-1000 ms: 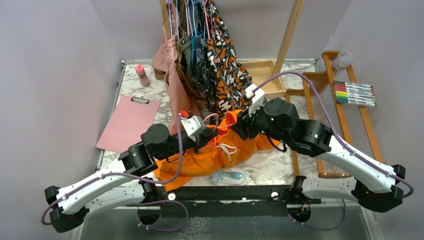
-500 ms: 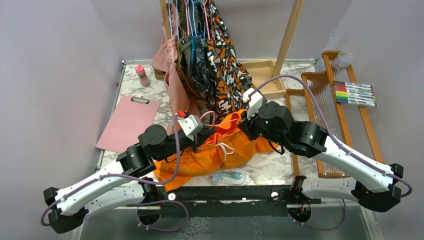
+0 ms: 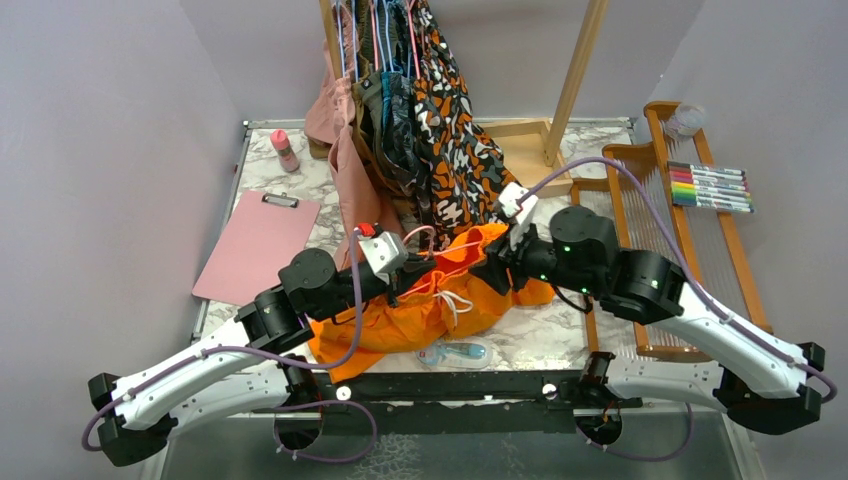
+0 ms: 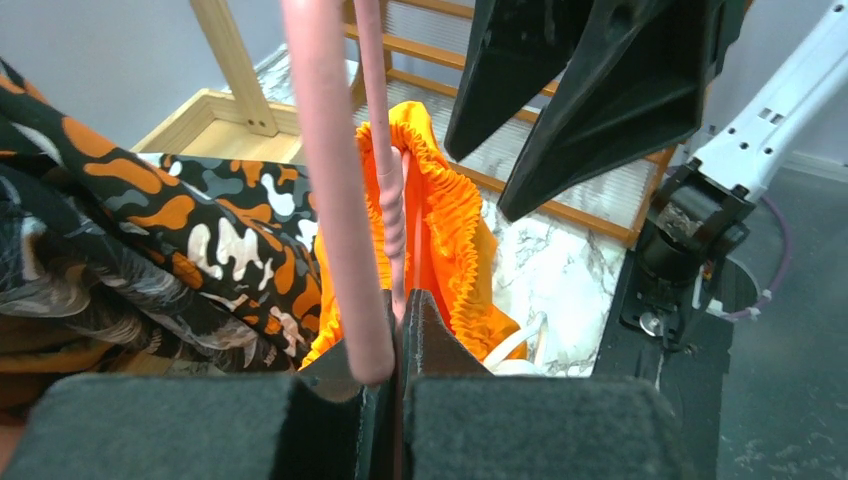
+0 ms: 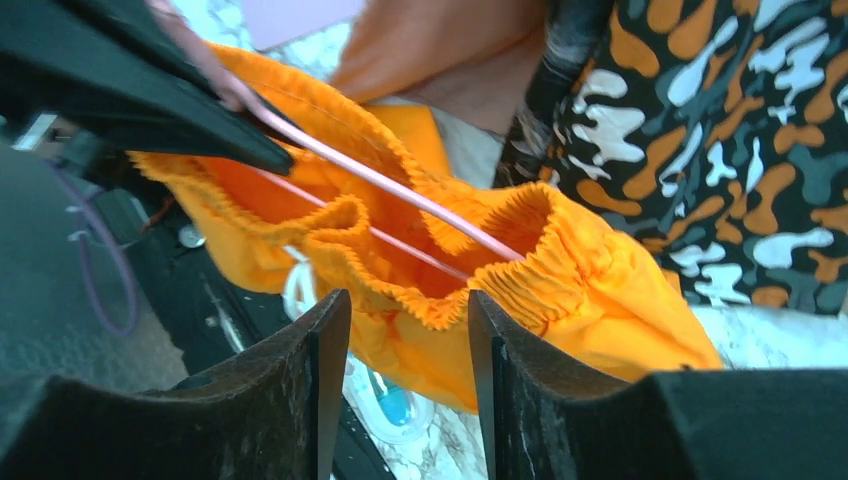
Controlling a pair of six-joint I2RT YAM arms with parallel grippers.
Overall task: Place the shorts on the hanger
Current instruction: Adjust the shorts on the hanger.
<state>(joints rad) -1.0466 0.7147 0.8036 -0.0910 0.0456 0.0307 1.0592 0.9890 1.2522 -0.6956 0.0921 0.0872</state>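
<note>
The left gripper (image 4: 400, 297) is clamped tight on the thin pink hanger (image 4: 335, 180), whose wires run out from its tips into the gathered waist opening of the orange shorts (image 3: 420, 310). The shorts lie heaped on the marble table (image 3: 545, 325) between the two arms, just in front of the blotch-patterned garment (image 3: 455, 150), waistband lifted. The right gripper (image 5: 408, 300) stands with jaws apart at the waistband's ruffled edge, pinching nothing

No text, label, brand or number is readable in any view. Any print on the markers (image 3: 712, 187) or on the small pink bottle (image 3: 285, 150) is too small to read.
</note>
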